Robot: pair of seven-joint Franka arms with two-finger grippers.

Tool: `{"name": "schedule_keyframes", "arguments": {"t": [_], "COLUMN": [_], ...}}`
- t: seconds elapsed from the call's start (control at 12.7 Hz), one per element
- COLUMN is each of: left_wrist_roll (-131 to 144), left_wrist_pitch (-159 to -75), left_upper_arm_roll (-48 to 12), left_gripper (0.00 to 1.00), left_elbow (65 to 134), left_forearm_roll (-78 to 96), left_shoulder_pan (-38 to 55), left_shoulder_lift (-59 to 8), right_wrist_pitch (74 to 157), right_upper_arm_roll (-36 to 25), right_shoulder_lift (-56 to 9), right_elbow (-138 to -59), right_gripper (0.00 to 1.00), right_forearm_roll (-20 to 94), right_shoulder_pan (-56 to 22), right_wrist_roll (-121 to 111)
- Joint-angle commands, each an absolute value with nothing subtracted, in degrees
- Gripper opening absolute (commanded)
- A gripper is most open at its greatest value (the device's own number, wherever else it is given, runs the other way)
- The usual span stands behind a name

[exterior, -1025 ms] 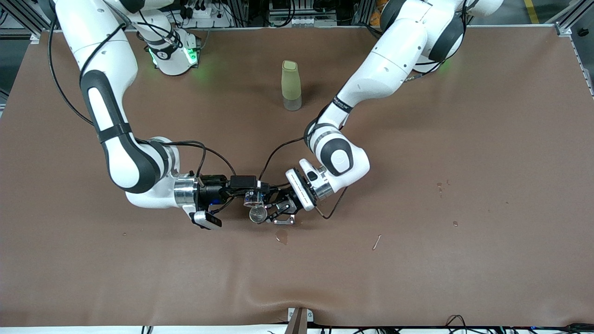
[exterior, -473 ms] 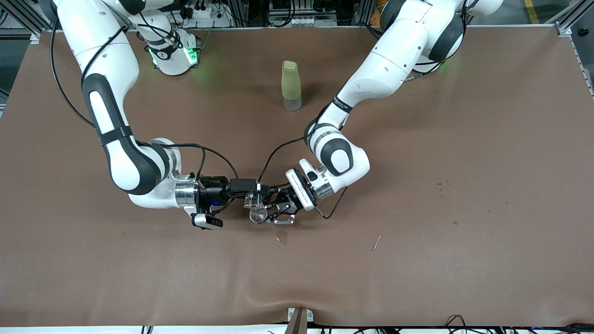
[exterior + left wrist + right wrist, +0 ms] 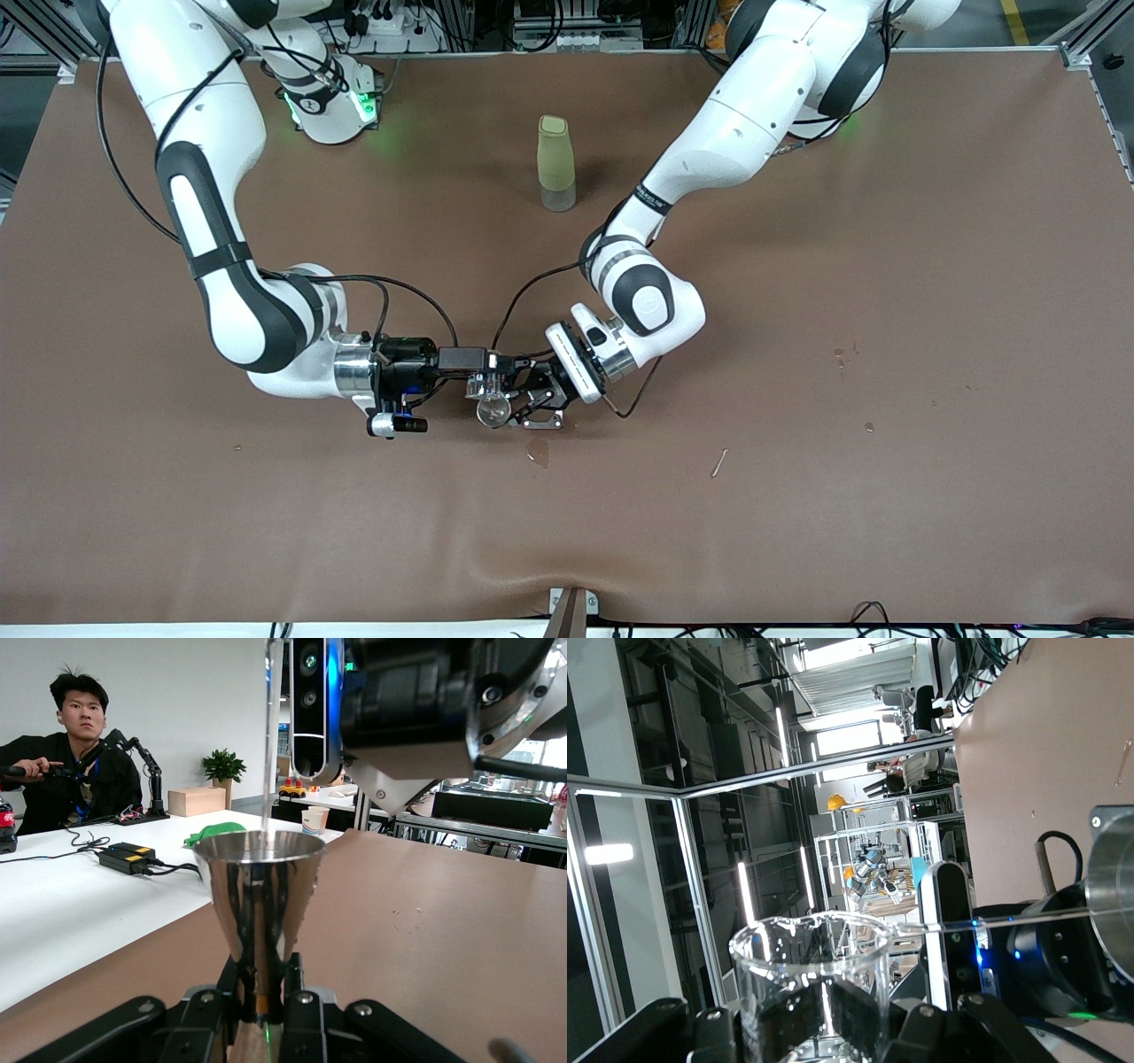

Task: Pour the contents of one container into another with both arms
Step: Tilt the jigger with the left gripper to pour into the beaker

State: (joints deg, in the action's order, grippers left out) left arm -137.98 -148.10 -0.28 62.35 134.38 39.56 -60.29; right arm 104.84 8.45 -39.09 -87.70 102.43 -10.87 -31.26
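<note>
One steel cup (image 3: 258, 886), one glass beaker (image 3: 808, 992), one bottle (image 3: 555, 163)

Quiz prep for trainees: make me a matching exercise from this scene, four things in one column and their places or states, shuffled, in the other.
Things:
1. metal cup
2. clear glass beaker
3. green bottle
4. wet spot

Places or states:
A. standing alone on the table, nearer the arms' bases
B. on the table cover, nearer the front camera than the pincers
C. gripped by the left pincer, upright
D. gripped by the right pincer, tipped over the cup

Pairs: 1-C, 2-D, 3-A, 4-B

White arms (image 3: 221, 292) (black bands, cables)
</note>
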Motion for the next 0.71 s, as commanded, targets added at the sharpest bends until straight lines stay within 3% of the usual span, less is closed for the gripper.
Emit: {"name": "schedule_keyframes", "arguments": {"t": [0.0,0.63], "left_wrist_roll": [-138.25,-138.08], "left_wrist_pitch": [-148.89,-148.71], "left_upper_arm_roll": [0.62,0.53], "left_gripper": [0.0,0.0], "left_elbow": [60.56,60.91], "left_forearm_roll": [136.32,136.93], "left_shoulder_pan": [40.52,39.9], "left_shoulder_lift": [-61.17,-60.56], "right_wrist_pitch": [104.68,104.59], "right_upper_arm_roll": [8.0,8.0], "right_shoulder_lift": [-38.85,-38.85], "right_elbow": [-87.72,-87.54], "right_gripper": [0.0,0.0], "right_forearm_roll": [104.06,106.52], "right_shoulder_pan": [-11.43,-10.99], "right_wrist_roll": [-28.31,-23.12]}}
